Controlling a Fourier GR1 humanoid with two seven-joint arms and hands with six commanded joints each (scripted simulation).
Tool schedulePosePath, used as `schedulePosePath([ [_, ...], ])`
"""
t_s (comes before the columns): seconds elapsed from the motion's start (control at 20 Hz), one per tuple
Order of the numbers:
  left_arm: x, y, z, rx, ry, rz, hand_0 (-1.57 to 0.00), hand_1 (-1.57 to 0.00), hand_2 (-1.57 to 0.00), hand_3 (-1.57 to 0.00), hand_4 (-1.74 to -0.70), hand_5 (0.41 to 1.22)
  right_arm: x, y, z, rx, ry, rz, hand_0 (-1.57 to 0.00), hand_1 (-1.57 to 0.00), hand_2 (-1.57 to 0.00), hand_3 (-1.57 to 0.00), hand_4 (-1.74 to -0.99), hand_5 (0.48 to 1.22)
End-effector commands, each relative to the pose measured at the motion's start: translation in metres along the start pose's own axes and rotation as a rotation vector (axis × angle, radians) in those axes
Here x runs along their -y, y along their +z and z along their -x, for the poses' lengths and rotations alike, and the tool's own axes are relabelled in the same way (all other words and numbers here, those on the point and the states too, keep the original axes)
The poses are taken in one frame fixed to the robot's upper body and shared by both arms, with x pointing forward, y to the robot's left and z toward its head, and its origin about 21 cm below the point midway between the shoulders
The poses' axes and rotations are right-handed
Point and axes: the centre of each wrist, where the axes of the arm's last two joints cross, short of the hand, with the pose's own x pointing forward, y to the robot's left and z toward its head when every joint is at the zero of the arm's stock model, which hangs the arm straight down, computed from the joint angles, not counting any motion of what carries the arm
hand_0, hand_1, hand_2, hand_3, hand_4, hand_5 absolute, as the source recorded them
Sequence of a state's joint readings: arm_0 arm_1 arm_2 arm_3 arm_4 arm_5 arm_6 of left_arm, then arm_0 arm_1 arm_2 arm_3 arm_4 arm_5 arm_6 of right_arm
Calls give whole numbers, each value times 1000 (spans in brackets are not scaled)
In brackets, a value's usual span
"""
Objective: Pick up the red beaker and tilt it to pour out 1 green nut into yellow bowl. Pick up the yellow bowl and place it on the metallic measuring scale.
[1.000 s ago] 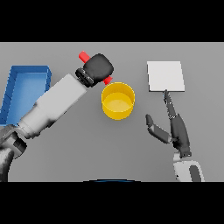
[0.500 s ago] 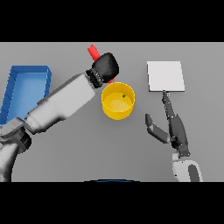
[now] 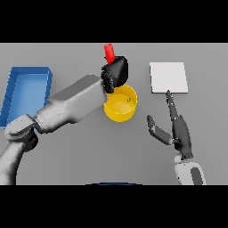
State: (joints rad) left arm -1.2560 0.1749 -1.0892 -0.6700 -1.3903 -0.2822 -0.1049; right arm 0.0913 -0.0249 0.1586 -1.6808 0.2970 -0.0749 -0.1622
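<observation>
Head view. The table (image 3: 67,58) is showing as a flat, uniform grey surface filling the whole scene; no walls or other parts of the room are appearing beyond it.

The left hand (image 3: 115,73) is reaching in from the lower left, and its fingers are clenching around the red beaker (image 3: 109,52). Only the upper part of the beaker is showing, sticking up past the hand toward the far side of the table. The hand is hanging just above the far rim of the yellow bowl (image 3: 119,111).

The yellow bowl is standing upright on the table near the centre, partly overlapped by the left forearm. One green nut (image 3: 129,99) is lying inside it, toward the far right part of its floor.

The metallic measuring scale (image 3: 168,77) is lying as a pale square plate to the right of the bowl, apart from it.

The right hand (image 3: 177,129) is holding nothing, with fingers straight and thumb spread. Its fingertips are pointing at the near edge of the scale.

A blue tray (image 3: 13,84) is sitting at the left edge.
</observation>
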Motion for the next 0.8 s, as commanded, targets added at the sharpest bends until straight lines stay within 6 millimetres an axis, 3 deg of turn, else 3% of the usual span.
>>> schedulePosePath([
  [0.0, -4, -1, -1, 13, -42, 13, -1571, -1571, -1571, -1571, -1732, 1221, 2, 0, 1, -7, 5, -1, 1, 1, 1, 1, -1061, 671],
  [0.15, -15, -4, -2, 7, -104, 24, -1571, -1571, -1571, -1571, -1728, 1221, -1, -3, -3, 5, 4, -2, 1, 1, 1, 1, -1047, 681],
  [0.3, -21, -3, 17, 15, -121, 2, -1571, -1571, -1571, -1571, -1729, 1221, -2, 1, -1, -11, 16, 2, 1, 1, 1, 1, -1027, 686],
  [0.55, -29, 12, 86, -106, -22, -14, -1571, -1571, -1571, -1571, -1728, 1221, 0, -2, 0, -1, 42, 5, 1, 1, 1, 1, -1023, 682],
  [0.65, -27, 22, 117, -180, 68, -13, -1571, -1571, -1571, -1023, -1733, 1221, -2, -2, -1, -6, 33, 3, 1, 1, 1, 1, -1028, 680],
  [0.75, -13, 33, 145, -221, 194, -34, -1571, -1571, -1571, -1220, -1727, 1221, -3, -2, -2, -13, 15, -3, 1, 1, 1, 1, -1009, 676],
])
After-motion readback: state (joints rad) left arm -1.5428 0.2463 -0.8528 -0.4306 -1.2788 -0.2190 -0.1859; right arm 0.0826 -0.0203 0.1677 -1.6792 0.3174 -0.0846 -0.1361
